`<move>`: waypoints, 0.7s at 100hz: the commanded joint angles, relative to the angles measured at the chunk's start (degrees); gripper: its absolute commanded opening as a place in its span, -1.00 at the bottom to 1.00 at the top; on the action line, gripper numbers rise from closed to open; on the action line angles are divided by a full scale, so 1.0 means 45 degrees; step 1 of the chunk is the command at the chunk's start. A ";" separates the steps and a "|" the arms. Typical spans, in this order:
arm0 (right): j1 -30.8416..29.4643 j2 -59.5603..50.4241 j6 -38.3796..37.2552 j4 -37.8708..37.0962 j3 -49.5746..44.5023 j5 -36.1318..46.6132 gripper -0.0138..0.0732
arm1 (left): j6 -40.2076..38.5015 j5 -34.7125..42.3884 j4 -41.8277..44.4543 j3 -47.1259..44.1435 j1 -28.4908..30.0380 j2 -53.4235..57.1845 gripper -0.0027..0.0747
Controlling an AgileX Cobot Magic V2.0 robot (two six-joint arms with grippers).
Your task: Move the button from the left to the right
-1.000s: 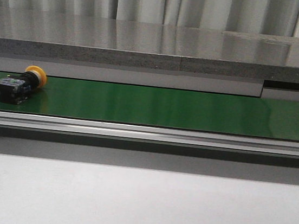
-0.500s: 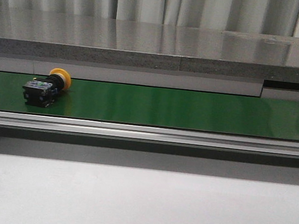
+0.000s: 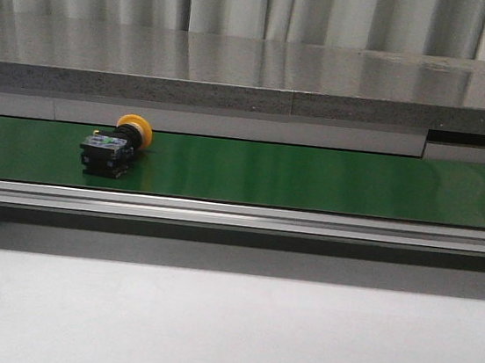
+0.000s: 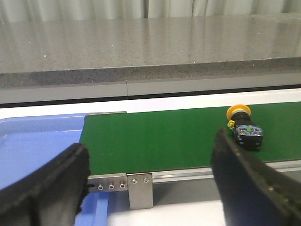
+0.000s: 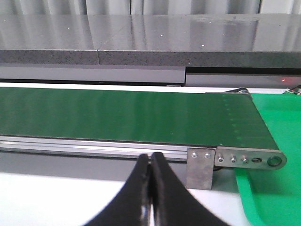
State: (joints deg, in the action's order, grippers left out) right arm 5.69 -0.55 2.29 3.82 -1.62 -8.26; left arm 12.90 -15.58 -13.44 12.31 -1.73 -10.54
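The button lies on its side on the green conveyor belt, left of the middle, its orange-yellow cap toward the back. In the left wrist view the button rests on the belt beyond one of my fingers. My left gripper is open wide with nothing between its fingers, held in front of the belt's left end. My right gripper is shut on nothing, in front of the belt's right end. Neither gripper shows in the front view.
A blue tray sits at the belt's left end, a green tray at its right end. A metal rail runs along the belt's front edge. A grey stone ledge stands behind. White tabletop lies in front.
The button has travelled to the right along the belt, from the far left edge toward the middle. Nothing else in the front view moved.
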 commanded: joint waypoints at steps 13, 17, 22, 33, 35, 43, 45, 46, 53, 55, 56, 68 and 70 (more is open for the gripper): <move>0.0018 -0.0253 0.0021 -0.0092 0.0193 0.0994 -0.84 | 0.0029 0.1049 -0.0188 0.0325 -0.0097 -0.0120 -0.47; 0.0018 -0.0253 0.0021 -0.0092 0.0193 0.0994 -0.84 | 0.0029 0.1049 -0.0188 0.0325 -0.0097 -0.0120 -0.62; 0.0018 -0.0253 0.0021 -0.0092 0.0193 0.0994 -0.84 | 0.0029 0.1049 -0.0188 0.0325 -0.0097 -0.0120 -0.83; 0.0018 -0.0253 0.0021 -0.0092 0.0193 0.0994 -0.84 | 0.0029 0.1049 -0.0188 0.0325 -0.0097 -0.0120 -0.98; 0.0018 -0.0253 0.0021 -0.0092 0.0193 0.0994 -0.84 | 0.0029 0.1049 -0.0188 0.0325 -0.0097 -0.0120 -0.98; 0.0018 -0.0253 0.0021 -0.0092 0.0193 0.0994 -0.84 | 0.0029 0.1049 -0.0188 0.0325 -0.0097 -0.0120 -0.98; 0.0018 -0.0256 0.0021 -0.0092 0.0193 0.1012 -0.84 | 0.0029 0.1049 -0.0188 0.0325 -0.0097 -0.0120 -0.98; 0.0018 -0.0256 0.0021 -0.0092 0.0193 0.1037 -0.84 | 0.0029 0.1049 -0.0188 0.0325 -0.0097 -0.0120 -0.98; 0.0018 -0.0256 0.0021 -0.0092 0.0193 0.1097 -0.84 | 0.0029 0.1049 -0.0188 0.0325 -0.0097 -0.0120 -0.98; 0.0018 -0.0256 0.0021 -0.0092 0.0193 0.1097 -0.84 | 0.0029 0.1049 -0.0188 0.0325 -0.0097 -0.0120 -0.98; 0.0018 -0.0256 0.0021 -0.0092 0.0193 0.1083 -0.84 | 0.0029 0.1049 -0.0188 0.0325 -0.0097 -0.0120 -0.98; 0.0018 -0.0256 0.0021 -0.0092 0.0193 0.1083 -0.84 | 0.0029 0.1049 -0.0188 0.0325 -0.0097 -0.0120 -0.98; 0.0018 -0.0256 0.0021 -0.0092 0.0193 0.1083 -0.84 | 0.0029 0.1049 -0.0188 0.0325 -0.0097 -0.0120 -0.98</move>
State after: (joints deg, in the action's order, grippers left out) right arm 5.69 -0.55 2.29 3.82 -1.62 -8.22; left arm 12.90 -15.58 -13.56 12.31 -1.73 -10.54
